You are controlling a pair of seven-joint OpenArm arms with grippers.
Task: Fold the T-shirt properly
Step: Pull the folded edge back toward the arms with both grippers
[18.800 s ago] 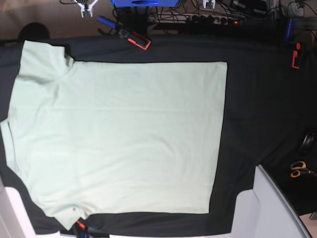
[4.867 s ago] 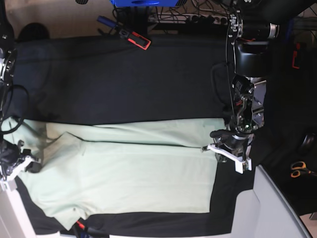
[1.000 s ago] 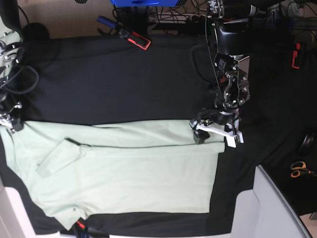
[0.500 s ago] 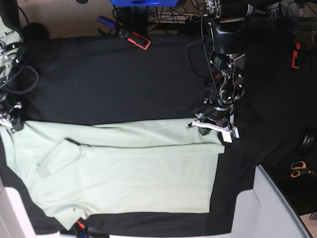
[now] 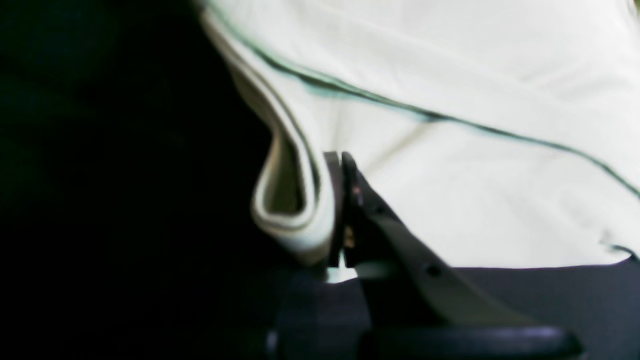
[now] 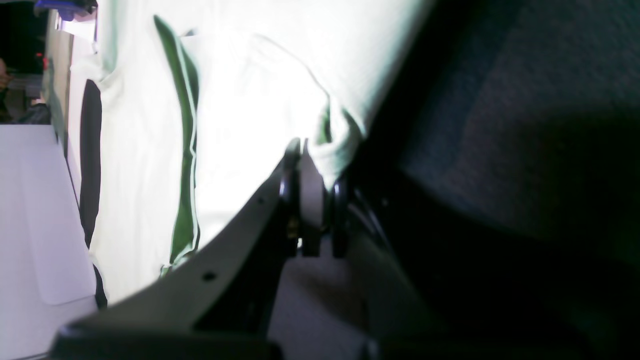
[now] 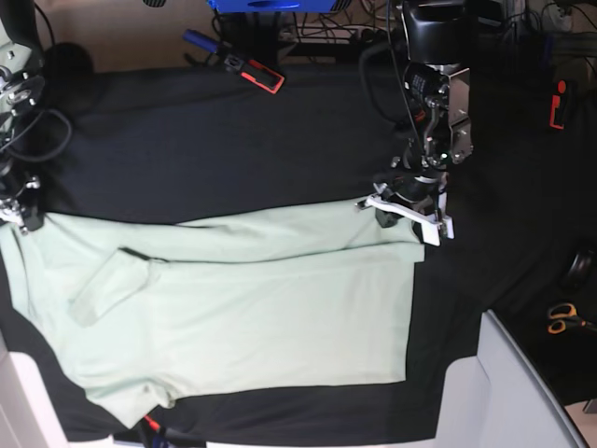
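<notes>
Base view: T-shirt (image 7: 242, 317) half-folded on the black worktop (image 7: 233, 149), upper edge doubled over. Left gripper (image 7: 403, 215) clenched on the hem corner; right gripper (image 7: 19, 217) clenched on the shoulder end. Risk: uneven pulling by the two arms would skew the fold; a thin pinch may slip, dropping one corner.

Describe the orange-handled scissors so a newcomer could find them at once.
Start from the black table covering where the mint T-shirt lies. Go to the base view's right edge, past the shirt's hem, just above the pale grey panel. The scissors lie there, the only thing with orange loop handles.
</notes>
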